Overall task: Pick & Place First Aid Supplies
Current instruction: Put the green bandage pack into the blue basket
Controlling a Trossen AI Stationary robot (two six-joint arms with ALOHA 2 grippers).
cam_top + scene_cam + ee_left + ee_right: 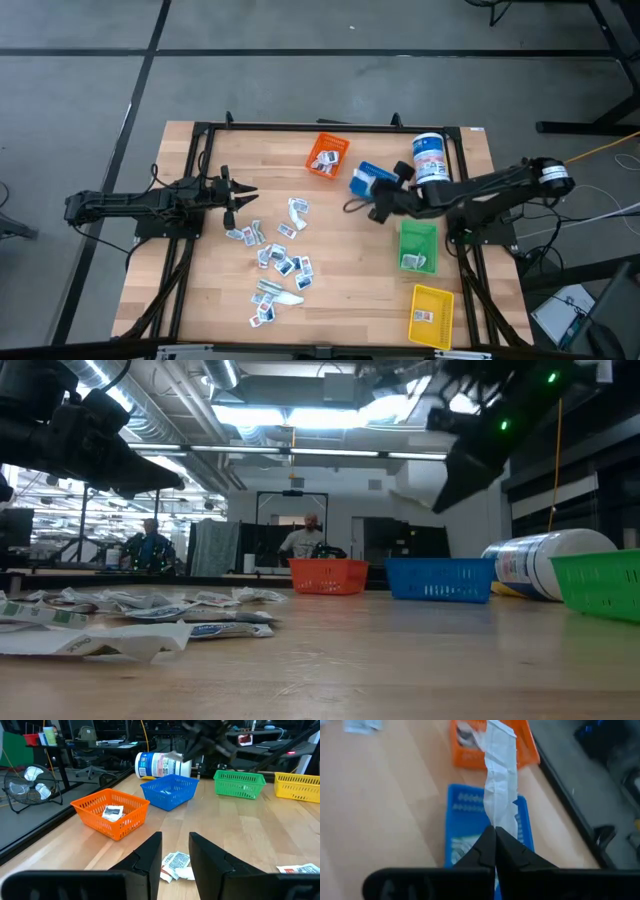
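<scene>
Wooden planking is stretching under me, with a workshop of desks and two people standing far behind the table (340,300). I am carrying a long white packet (499,775) in my right gripper (495,837), whose fingers are pressed together on its lower end so that the strip is sticking out ahead of them. I am hanging over the blue bin (368,180), which suggests I am sorting this packet into it; the bin already seems to be holding something white, though I cannot make out what. The pinch at one end is leaving most of the packet free, so it should be dropping cleanly once I let go, provided I am far enough over the rim. My left gripper (175,851) is waiting at the table's left side with its fingers spread a little, empty, pointing toward the loose heap of first aid supplies (280,262) that is lying scattered across the middle of the table. It is parked there, I judge, so that it can be reaching the next packet without crossing my right arm. The orange bin (326,156) is holding several packets, the green bin (418,246) and the yellow bin (432,316) each are holding some too, and the white canister (430,158) is lying on its side just beyond the blue bin. Most of the heap is not yet sorted.
</scene>
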